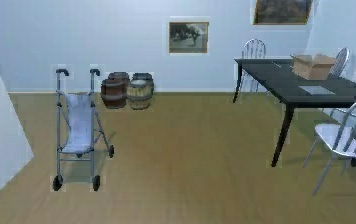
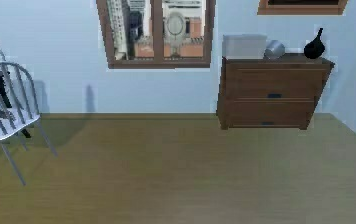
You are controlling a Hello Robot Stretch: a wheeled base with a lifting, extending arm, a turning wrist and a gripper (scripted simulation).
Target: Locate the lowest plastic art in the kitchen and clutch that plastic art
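A small black curved figure (image 2: 315,43) stands on the top of a dark wooden dresser (image 2: 274,92) at the arm side view's right, beside a grey rounded object (image 2: 274,48) and a grey box (image 2: 244,46). Two framed pictures hang on the far wall in the forward view, one (image 1: 189,36) in the middle and one (image 1: 282,11) at the top right. Another frame (image 2: 302,6) hangs above the dresser.
A dark dining table (image 1: 304,82) with a cardboard box (image 1: 314,66) and white chairs (image 1: 346,135) stands at the forward view's right. A blue stroller (image 1: 80,130) stands on the wooden floor at the left, a few barrels (image 1: 127,90) by the wall. A window (image 2: 156,30) and a chair (image 2: 8,105) show in the arm side view.
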